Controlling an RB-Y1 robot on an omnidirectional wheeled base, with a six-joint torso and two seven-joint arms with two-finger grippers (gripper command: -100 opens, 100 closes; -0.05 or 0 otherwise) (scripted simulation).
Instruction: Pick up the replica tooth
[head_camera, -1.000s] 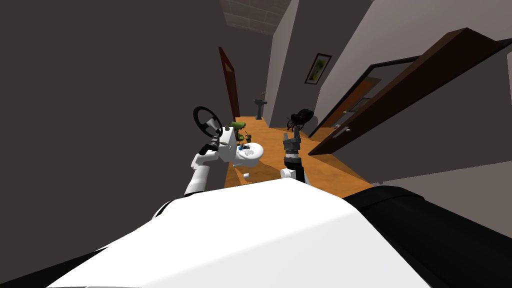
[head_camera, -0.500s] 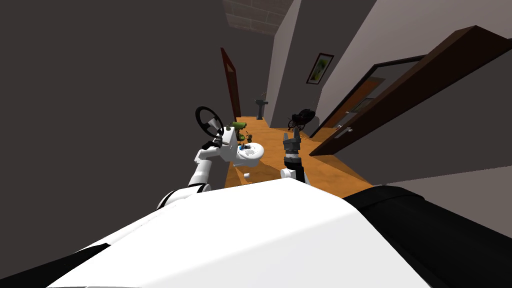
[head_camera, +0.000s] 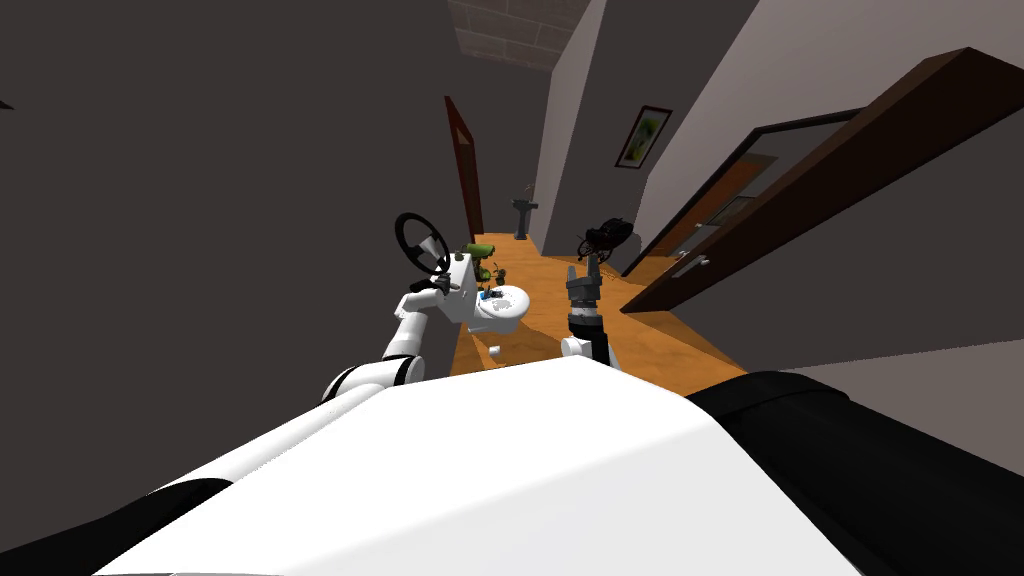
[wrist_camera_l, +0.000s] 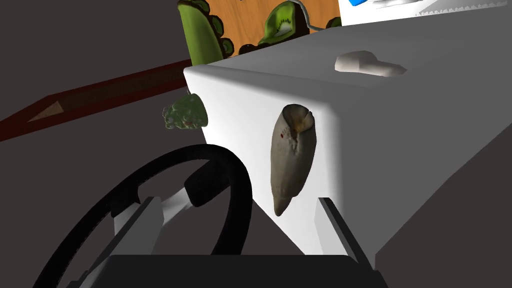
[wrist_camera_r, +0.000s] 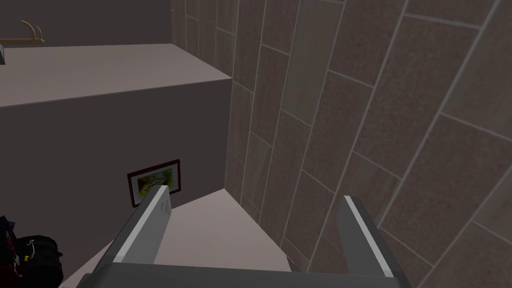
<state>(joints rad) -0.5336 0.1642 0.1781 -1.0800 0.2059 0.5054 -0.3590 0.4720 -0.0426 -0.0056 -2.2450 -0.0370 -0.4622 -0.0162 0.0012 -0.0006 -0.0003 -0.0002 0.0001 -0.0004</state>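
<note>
Approaching step: the left gripper (wrist_camera_l: 237, 200) is closing in on the replica tooth (wrist_camera_l: 292, 155), and nothing is being held.
Tooth position: the grey-brown, pointed tooth is lying against a lit face of the white toilet tank (wrist_camera_l: 400, 125), its narrow tip pointing towards the gripper and coming level with the fingers' tips, closer to one finger than the other.
Left fingers: they are standing wide apart and are not touching the tooth.
Head view placement: the left gripper (head_camera: 440, 287) is sitting just left of frame centre, at the tank end of the toilet (head_camera: 500, 308).
Neighbours: a black steering wheel (wrist_camera_l: 235, 175) is crowding the side of the gripper away from the tank, and a small green object (wrist_camera_l: 186, 112) is showing beyond the tank's corner.
Right arm: the right gripper (wrist_camera_r: 257, 195) is hanging idle near the centre of the head view (head_camera: 590, 265), its fingers spread and empty.
Next move, as I judge it: the hand is needing to shift sideways to centre the tooth, ease forward, then close on its flanks.
Risk: the tapered body may be slipping out of thin fingers.
</note>
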